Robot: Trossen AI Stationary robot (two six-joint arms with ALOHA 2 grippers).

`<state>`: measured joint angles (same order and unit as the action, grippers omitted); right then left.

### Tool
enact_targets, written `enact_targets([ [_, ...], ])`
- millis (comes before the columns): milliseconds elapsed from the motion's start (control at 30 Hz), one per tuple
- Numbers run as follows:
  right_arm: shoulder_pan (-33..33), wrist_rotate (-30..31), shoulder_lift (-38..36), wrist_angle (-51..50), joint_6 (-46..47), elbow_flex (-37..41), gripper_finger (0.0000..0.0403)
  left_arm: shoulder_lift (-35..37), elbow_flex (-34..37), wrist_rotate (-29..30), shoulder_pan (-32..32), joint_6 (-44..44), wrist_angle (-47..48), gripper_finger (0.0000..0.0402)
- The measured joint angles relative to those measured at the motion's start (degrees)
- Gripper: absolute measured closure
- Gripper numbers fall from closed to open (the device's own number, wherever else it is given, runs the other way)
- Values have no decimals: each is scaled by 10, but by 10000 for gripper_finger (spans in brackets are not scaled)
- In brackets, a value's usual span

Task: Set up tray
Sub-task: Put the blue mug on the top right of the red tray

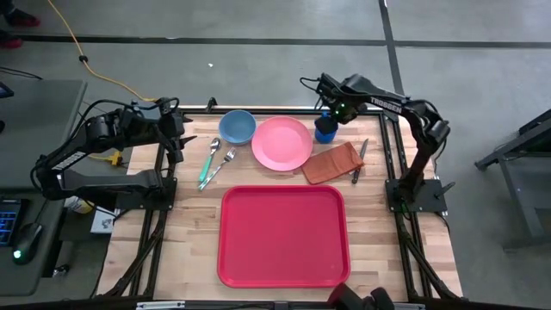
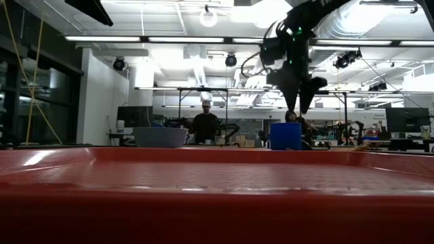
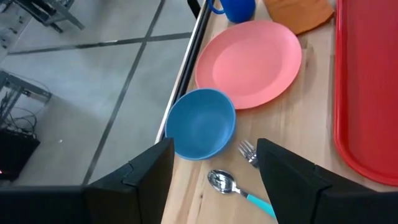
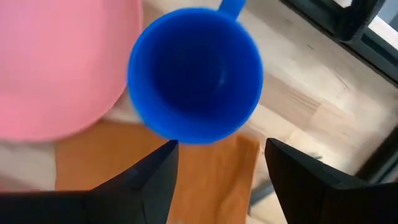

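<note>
A wooden butcher-block table (image 1: 172,250) seen from above, pale planks in a dark metal frame, with one dark robot arm at each side.

The largest thing on it is one tray (image 1: 284,234) — flat red plastic, rectangular with rounded corners and a low raised rim. It lies empty at the near middle of the table, apart from everything else. In the low view its rim fills the foreground and its floor shows a fine pebbled texture.

Beyond the tray, along the far edge, sits a row of tableware. One round pink plate (image 1: 281,142), smooth and shallow, is at the centre. Just left of it is one round blue bowl (image 1: 237,127). Right of the plate lies one orange-brown napkin (image 1: 331,164), soft cloth, folded and slightly skewed. Behind the napkin stands one deep blue mug (image 1: 325,129) with a handle, upright.

Three pieces of cutlery: one spoon (image 1: 209,163) with a teal handle and one metal fork (image 1: 221,163) lie side by side left of the plate, and one dark-handled knife (image 1: 360,160) lies right of the napkin.

The right claw (image 1: 328,114) hangs directly above the mug, fingers spread and gripping nothing. The left claw (image 1: 185,138) — also spread wide and empty — waits at the far left of the table.
</note>
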<state>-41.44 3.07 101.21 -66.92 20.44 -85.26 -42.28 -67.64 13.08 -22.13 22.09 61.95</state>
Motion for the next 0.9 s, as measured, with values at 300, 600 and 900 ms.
enact_targets([
  [300,-28,13,0,66,31,18,182,0,0,1,0,-1,1,140],
  [600,-43,17,0,75,28,18,183,0,0,2,0,-1,1,140],
  [900,-43,-5,10,76,21,18,183,0,0,11,0,-1,1,140],
])
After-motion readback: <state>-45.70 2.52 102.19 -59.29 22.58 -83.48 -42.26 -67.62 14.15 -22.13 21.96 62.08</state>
